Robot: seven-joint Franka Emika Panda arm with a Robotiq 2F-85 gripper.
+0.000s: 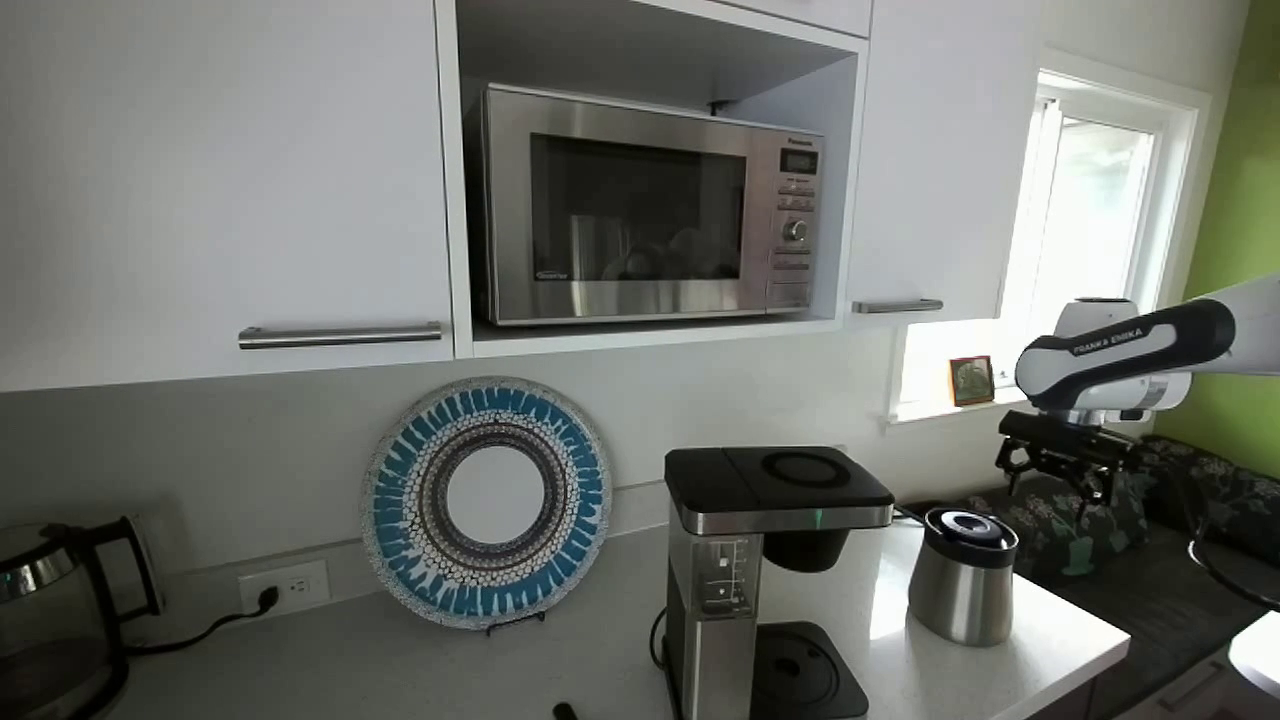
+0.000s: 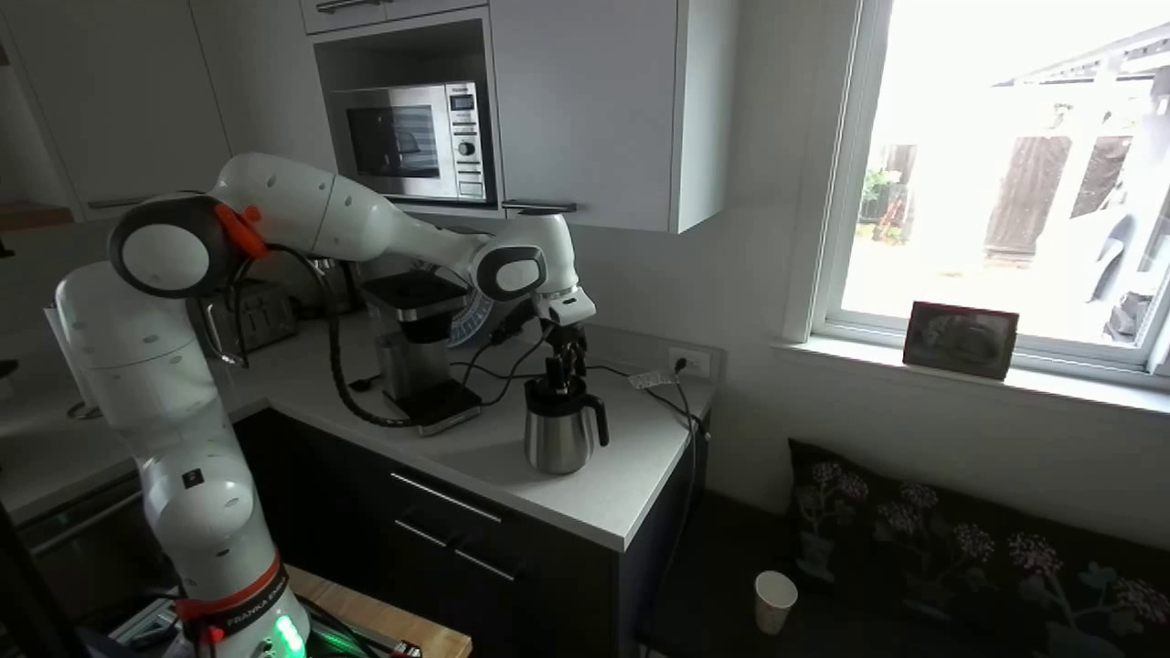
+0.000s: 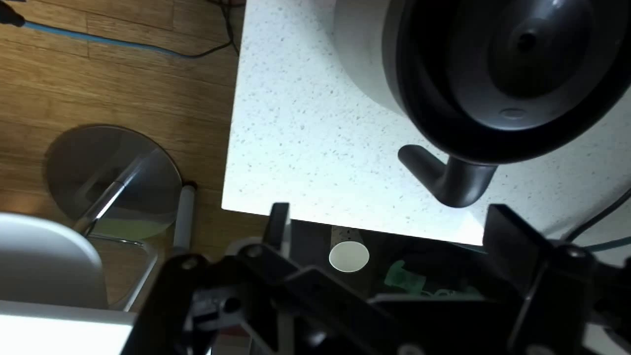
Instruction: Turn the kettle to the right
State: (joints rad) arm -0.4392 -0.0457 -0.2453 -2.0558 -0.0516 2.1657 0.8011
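Note:
The kettle is a shiny steel cylinder with a black top, standing upright near the counter's end in both exterior views [image 1: 962,598] [image 2: 556,440]. In the wrist view its body [image 3: 362,54] and black lid [image 3: 530,74] fill the upper right. Its black handle [image 3: 461,185] points down toward my fingers there, and shows on the right side in an exterior view [image 2: 600,422]. My gripper is open and empty [image 3: 387,214], with fingers wide apart. The handle lies ahead of the fingertips, nearer the right finger, not between them. In an exterior view my gripper [image 1: 1050,488] hangs higher than the kettle, apart from it.
The black-and-silver coffee machine [image 1: 775,490] stands beside the kettle on the white counter [image 2: 594,498]. Cords [image 2: 658,388] lie behind the kettle. The counter's edge is close to the handle. A paper cup [image 2: 775,599] stands lower down past that edge. A cabinet [image 2: 585,110] hangs above.

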